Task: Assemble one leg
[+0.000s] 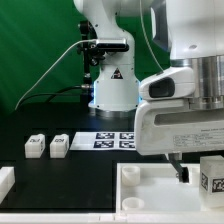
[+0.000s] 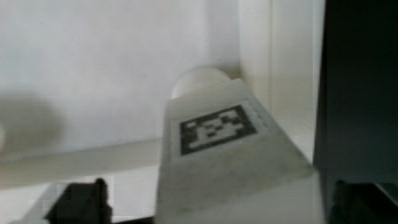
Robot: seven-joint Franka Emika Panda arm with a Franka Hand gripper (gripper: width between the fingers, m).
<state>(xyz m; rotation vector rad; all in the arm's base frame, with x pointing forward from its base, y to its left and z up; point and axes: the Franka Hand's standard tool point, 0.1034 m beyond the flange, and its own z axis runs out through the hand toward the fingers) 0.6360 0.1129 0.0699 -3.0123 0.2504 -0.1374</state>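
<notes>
My tool (image 2: 205, 205) is open near the leg (image 2: 222, 150), a smooth white plastic post with a checkered tag, standing upright in the tray (image 2: 107, 70) by its raised rim. 2 more legs (image 1: 47, 147) sit on the black tabletop (image 1: 85, 170).

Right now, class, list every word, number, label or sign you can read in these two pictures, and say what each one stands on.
No words or numbers can be read.
Leg near the tool: black-and-white square tag, a pattern only.
Two loose legs: tags too small to read.
Marker board: square tags, no lettering.
Robot base: a dark triangular mark, too blurred to read.
Gripper casing: faint print, unreadable.
</notes>
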